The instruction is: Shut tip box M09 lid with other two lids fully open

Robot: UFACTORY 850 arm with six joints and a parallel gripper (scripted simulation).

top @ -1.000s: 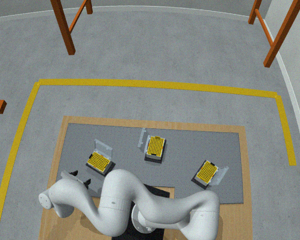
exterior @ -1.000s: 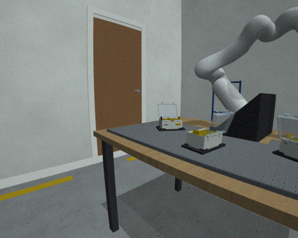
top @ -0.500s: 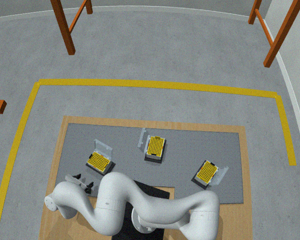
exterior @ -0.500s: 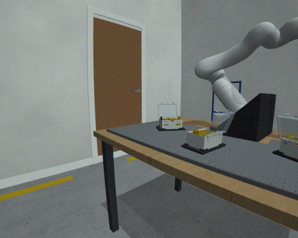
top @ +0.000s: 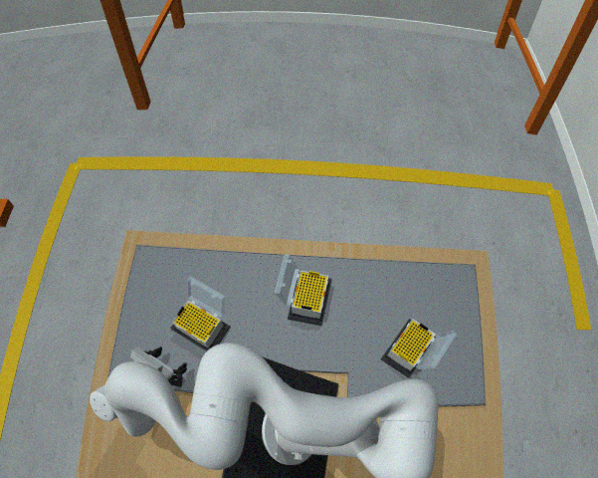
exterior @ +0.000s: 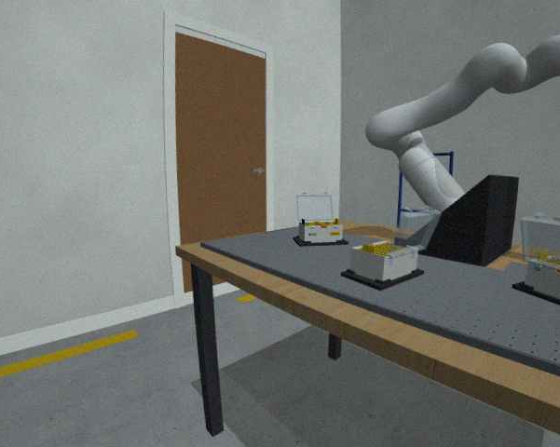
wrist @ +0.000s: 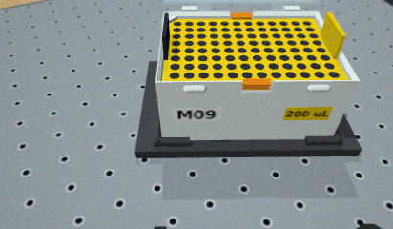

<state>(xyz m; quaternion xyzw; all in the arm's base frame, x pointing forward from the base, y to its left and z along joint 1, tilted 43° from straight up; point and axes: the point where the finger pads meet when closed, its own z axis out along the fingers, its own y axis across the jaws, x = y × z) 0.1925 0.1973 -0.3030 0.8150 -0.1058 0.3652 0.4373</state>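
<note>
M09 box is sitting on the leftmost holder plate, at the near-left part of the grey mat. Its front wall is facing my wrist camera squarely, showing the white sticker reading M09 and a yellow 200 uL label. The box is resting flat, its front edge sitting just behind two low locators on the plate. The yellow tip rack is lying exposed on top, with an orange tab at the middle of the front rim. From above, the clear lid is standing open on the far side of this box.

My gripper is hovering low over the mat just beside the box's front, on its left, fingers spread wide apart and holding nothing. One dark fingertip is showing nearer the box's side, the other is closer to my forearm. Nothing of mine is touching the box.

Middle box is sitting on its own plate with the lid swung open to the left. Right box has its lid open to the right. All three boxes are standing well apart on the wooden table.
</note>
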